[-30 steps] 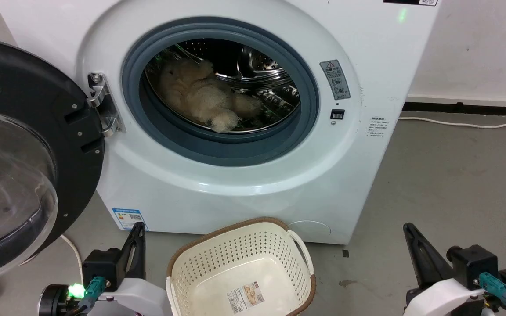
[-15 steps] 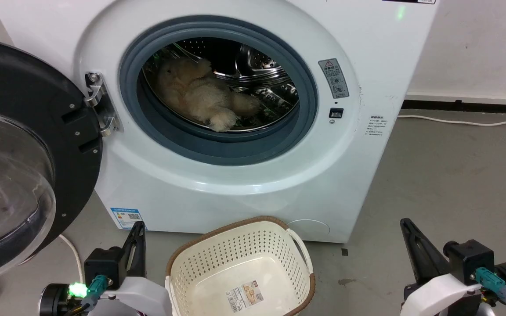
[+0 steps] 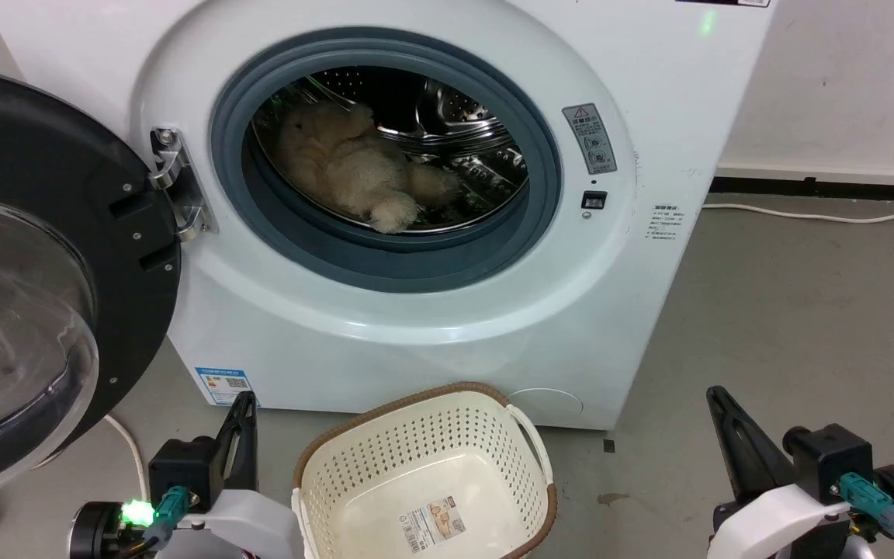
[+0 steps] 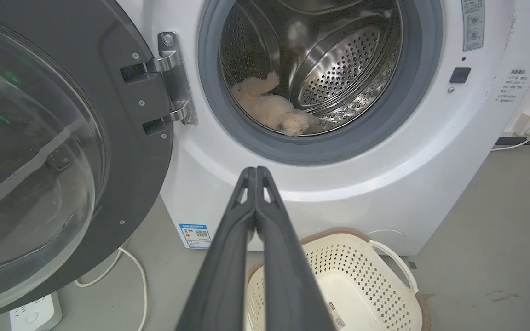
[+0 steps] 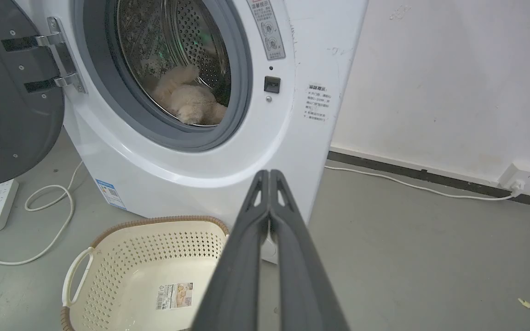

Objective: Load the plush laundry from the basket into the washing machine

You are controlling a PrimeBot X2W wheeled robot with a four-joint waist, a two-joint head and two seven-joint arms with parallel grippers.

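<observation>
Two hands, my left hand (image 4: 256, 171) and my right hand (image 5: 269, 174), had their fingers pressed together on nothing. The plush laundry (image 3: 354, 167) lay up and ahead of both, probably nearer my left, in the drum (image 3: 470, 116) of the washing machine (image 3: 416, 318). It was shaggy, cream-beige and slumped, its long axis slanting toward the opening. The basket (image 3: 416, 400) between the hands held no laundry.
</observation>
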